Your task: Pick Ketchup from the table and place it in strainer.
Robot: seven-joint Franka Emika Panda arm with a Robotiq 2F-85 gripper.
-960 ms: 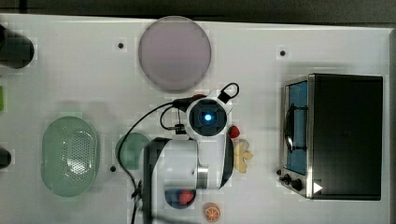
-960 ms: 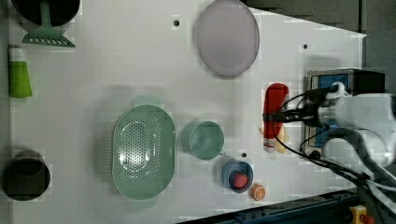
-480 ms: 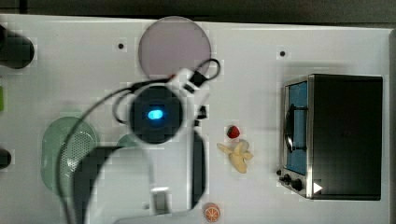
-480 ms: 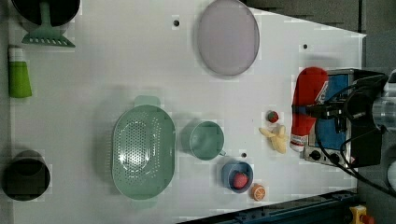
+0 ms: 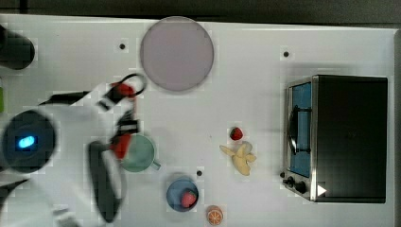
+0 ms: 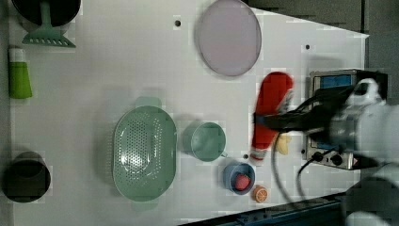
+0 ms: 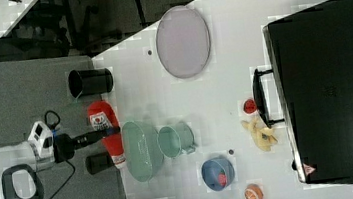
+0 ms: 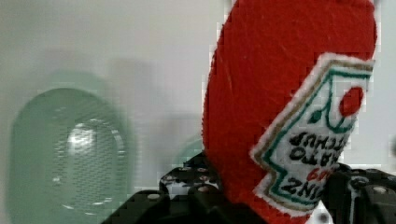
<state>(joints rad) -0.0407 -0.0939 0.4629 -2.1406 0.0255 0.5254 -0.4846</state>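
From above, the blurred white arm [image 5: 61, 142] fills the nine o'clock side, red of the Ketchup [image 5: 121, 144] peeking beside the teal mug [image 5: 139, 153]. The pinkish plate [image 5: 177, 53] lies at twelve, the black toaster oven [image 5: 340, 137] at three, a banana [image 5: 240, 158] and strawberry [image 5: 236, 133] near centre.

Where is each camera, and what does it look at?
Top view: overhead, straight down at the table; blurred arm.
Left view: high, looking down; strainer, pincer holding the Ketchup.
Right view: high off one end, looking down; arm carrying the Ketchup beside the strainer.
Wrist view: behind the pincer; Ketchup label close, strainer beyond.
Left and right views share the mug.
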